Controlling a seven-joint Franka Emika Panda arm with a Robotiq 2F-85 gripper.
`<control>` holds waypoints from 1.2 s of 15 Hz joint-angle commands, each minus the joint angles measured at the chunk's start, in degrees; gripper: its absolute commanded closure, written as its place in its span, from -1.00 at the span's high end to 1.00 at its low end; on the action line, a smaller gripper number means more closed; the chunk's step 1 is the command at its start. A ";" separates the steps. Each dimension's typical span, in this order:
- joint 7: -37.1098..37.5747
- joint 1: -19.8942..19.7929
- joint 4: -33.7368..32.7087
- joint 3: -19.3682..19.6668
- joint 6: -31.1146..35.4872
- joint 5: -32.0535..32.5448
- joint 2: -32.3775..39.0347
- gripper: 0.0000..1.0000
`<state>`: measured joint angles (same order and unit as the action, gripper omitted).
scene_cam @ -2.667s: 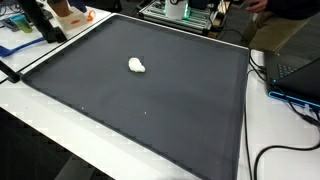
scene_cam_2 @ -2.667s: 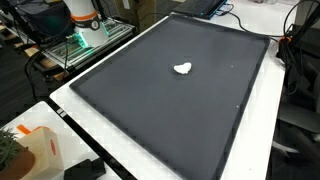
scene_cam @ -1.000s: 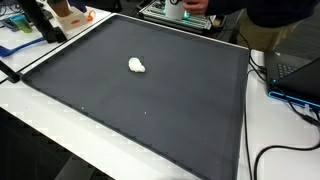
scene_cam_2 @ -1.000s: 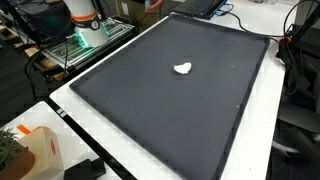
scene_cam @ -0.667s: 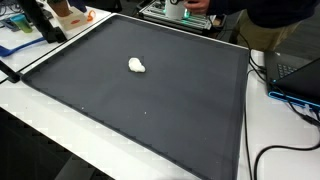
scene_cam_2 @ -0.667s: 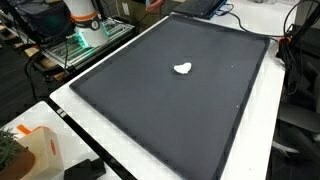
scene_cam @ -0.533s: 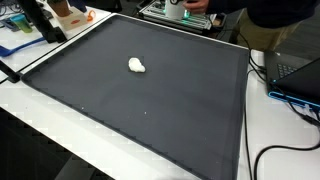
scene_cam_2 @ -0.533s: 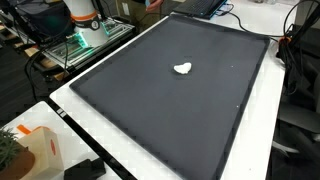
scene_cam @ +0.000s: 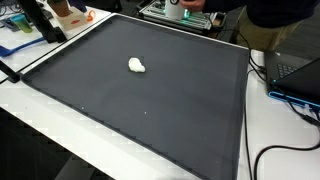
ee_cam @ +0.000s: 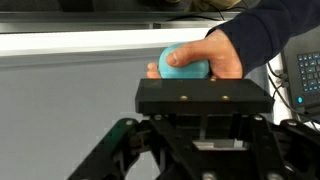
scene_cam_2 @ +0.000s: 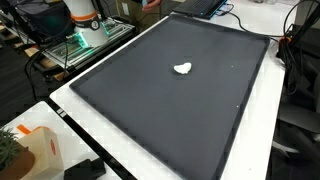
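Item: gripper (ee_cam: 203,125), wrist view only. I see its black housing and linkages, but I cannot tell whether the fingers are apart or together.
Item: teal ball (ee_cam: 184,62), just beyond the housing, cupped in a person's hand (ee_cam: 238,50). I cannot tell whether it touches the gripper.
Item: white lump (scene_cam: 137,66) (scene_cam_2: 182,69), lying alone on the black mat (scene_cam: 170,115) (scene_cam_2: 140,110) in both exterior views.
Item: laptop (scene_cam: 300,72) beside the mat.
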<state>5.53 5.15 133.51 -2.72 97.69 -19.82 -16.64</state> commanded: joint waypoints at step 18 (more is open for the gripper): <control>0.15 -1.06 -0.03 -0.32 -0.11 -0.42 -0.53 -0.07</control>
<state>5.76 4.52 133.60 -2.68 97.79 -20.19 -17.19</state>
